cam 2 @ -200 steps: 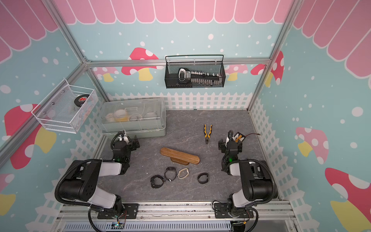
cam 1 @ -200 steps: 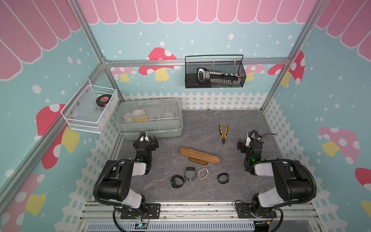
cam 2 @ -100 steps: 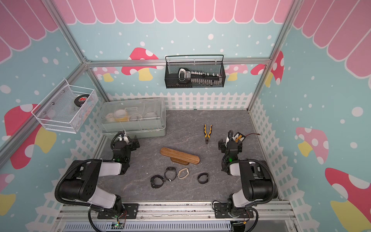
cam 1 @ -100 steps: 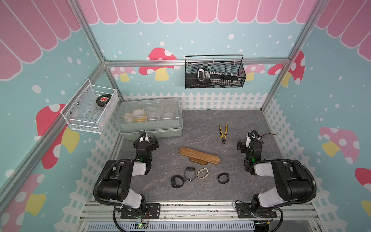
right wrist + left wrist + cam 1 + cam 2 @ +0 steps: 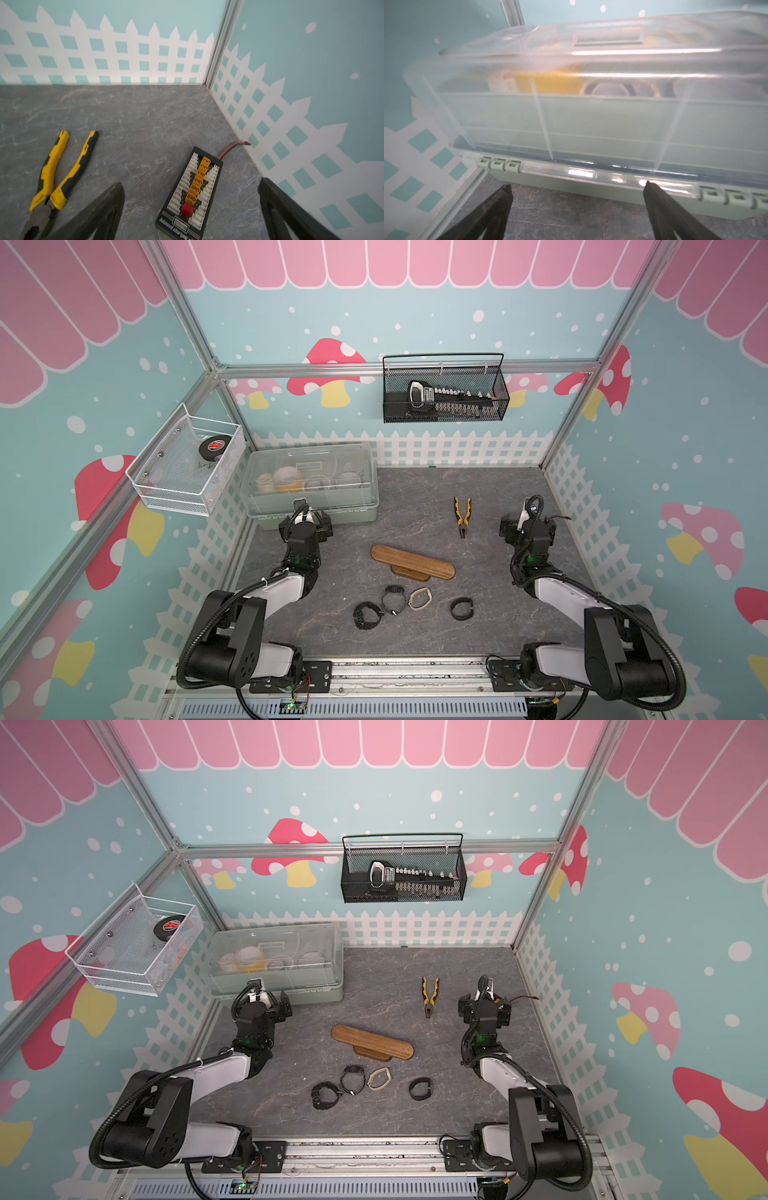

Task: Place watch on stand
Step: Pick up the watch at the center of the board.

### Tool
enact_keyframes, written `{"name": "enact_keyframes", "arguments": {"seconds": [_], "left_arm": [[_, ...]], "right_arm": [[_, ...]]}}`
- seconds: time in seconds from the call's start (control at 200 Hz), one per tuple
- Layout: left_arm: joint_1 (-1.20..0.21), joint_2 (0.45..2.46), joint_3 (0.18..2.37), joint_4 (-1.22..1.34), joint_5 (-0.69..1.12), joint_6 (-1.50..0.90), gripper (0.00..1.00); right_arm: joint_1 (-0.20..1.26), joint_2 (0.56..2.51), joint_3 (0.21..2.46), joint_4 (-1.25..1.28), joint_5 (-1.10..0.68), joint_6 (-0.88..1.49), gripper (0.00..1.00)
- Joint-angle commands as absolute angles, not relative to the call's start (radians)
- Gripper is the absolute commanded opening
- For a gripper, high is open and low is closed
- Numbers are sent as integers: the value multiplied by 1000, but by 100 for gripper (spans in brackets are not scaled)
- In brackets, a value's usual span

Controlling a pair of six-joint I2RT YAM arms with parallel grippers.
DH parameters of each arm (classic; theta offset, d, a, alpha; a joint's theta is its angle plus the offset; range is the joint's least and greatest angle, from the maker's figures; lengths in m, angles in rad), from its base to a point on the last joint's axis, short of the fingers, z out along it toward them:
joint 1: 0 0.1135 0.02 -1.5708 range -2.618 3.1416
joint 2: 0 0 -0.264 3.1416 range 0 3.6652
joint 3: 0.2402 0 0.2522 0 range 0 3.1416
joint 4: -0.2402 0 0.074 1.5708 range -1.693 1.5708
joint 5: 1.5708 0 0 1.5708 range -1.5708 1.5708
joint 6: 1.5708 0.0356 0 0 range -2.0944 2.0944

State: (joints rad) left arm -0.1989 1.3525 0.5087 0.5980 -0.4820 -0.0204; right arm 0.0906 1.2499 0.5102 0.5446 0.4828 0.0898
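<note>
Desk (image 5: 415, 493) is boxed in: fence-print walls (image 5: 457, 448) left, back and right, metal rail (image 5: 415, 672) along the near edge, both arm bases on it. Clear box (image 5: 311, 481) fills the back-left corner; mesh tray (image 5: 187, 466) juts from the left wall above it; black basket (image 5: 444, 393) hangs on the back wall, well above the desk. Pliers (image 5: 462, 516) lie right of centre, nose toward the near edge. Board (image 5: 191, 193) with yellow plugs sits by the right wall, red lead running to the wall's foot. Open room: the strip behind the stand, between box and pliers, plus the back-right quarter behind the pliers.

Stand (image 5: 412, 562) is mid-desk: long brown wood bar, rounded ends, on a smaller wood base, set on a slant, left end further back. On the desk just on its near side, not touching it: chunky black watch (image 5: 366, 615), thin black watch (image 5: 394, 599), tan watch (image 5: 420, 598), black band (image 5: 462, 608). First three bunch close together; the band lies apart, to the right. All straps closed into loops.

Left arm (image 5: 282, 589) and right arm (image 5: 561, 599) both folded low, elbows back by the rail, forearms reaching toward the back wall. Left claw (image 5: 577, 185) hovers low just short of the box's hinged edge, close to the left wall, fingers (image 5: 496, 203) wide apart, empty. Right claw (image 5: 191, 182) low over the board, near the right wall, fingers (image 5: 108, 203) wide apart, empty.
</note>
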Motion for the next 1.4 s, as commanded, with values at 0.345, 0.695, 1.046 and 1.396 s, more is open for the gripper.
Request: {"name": "enact_keyframes", "arguments": {"seconds": [0.345,0.695,1.046,1.396], "left_arm": [[-345,1010,733,-100,-876,-328,99],[-383,805,662,-270,-785,-662,99],[-364,478,555,-337,-895,-735,99],[-364,596,638,-483,-892,-799,99]], "right_arm": [[465,1101,699,-7,867,154,100],[675,1064,801,-274,750,250,93],[934,1132,918,-486,614,426,66],[1094,1311,1071,-540,436,473,47]]}}
